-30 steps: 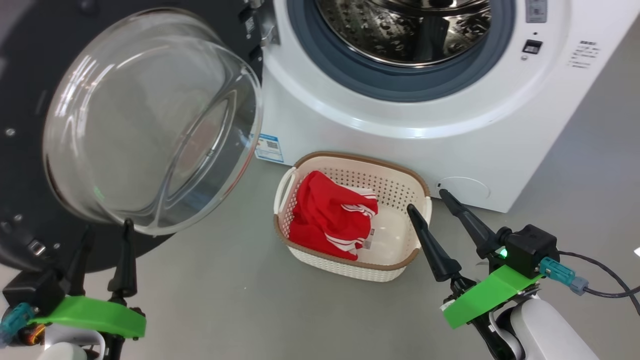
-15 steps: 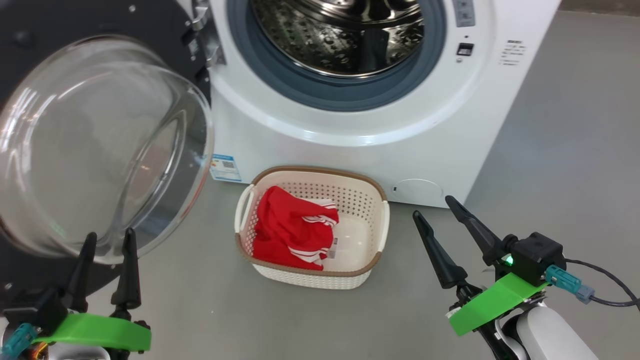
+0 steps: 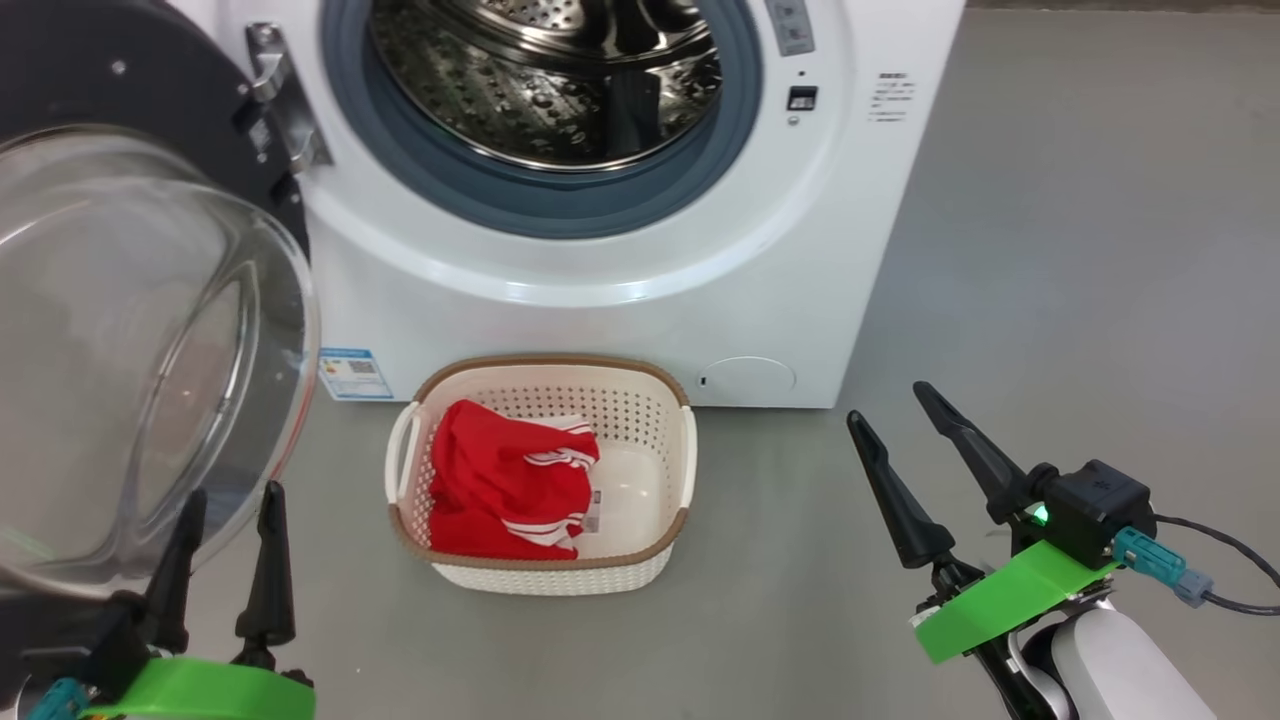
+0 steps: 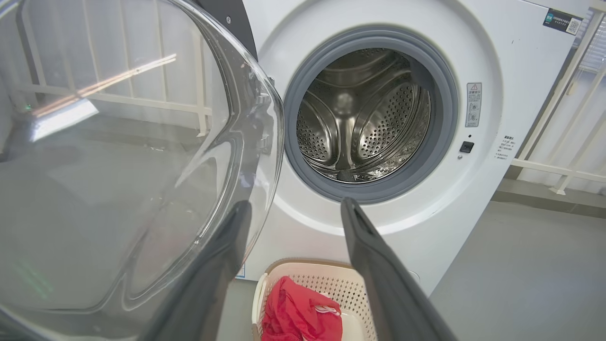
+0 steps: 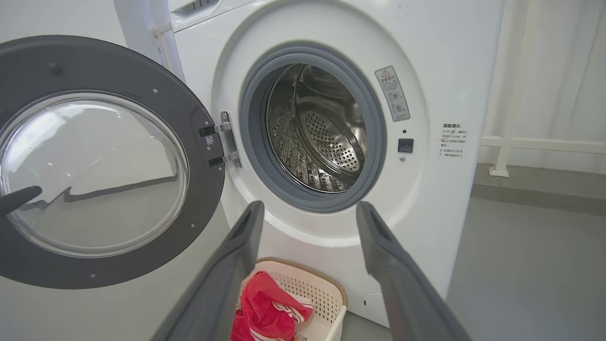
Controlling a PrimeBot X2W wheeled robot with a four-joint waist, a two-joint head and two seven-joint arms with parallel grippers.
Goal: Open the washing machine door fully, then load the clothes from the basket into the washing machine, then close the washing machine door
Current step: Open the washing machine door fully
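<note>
Crumpled red clothes (image 3: 500,490) at the left end of the perforated cream basket (image 3: 600,405); beyond, steel drum (image 3: 540,90), bare; bulging glass door (image 3: 130,350) swung left. Splayed and empty: left gripper (image 3: 233,492), right gripper (image 3: 887,401).

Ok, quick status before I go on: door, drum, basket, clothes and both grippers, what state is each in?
washing machine door: swung open on its hinge.
drum: no clothes seen inside.
basket: upright on the floor before the washing machine, partly filled.
clothes: bunched in the basket, not yet loaded.
left gripper: open, holding nothing, near the door glass.
right gripper: open, holding nothing.
</note>
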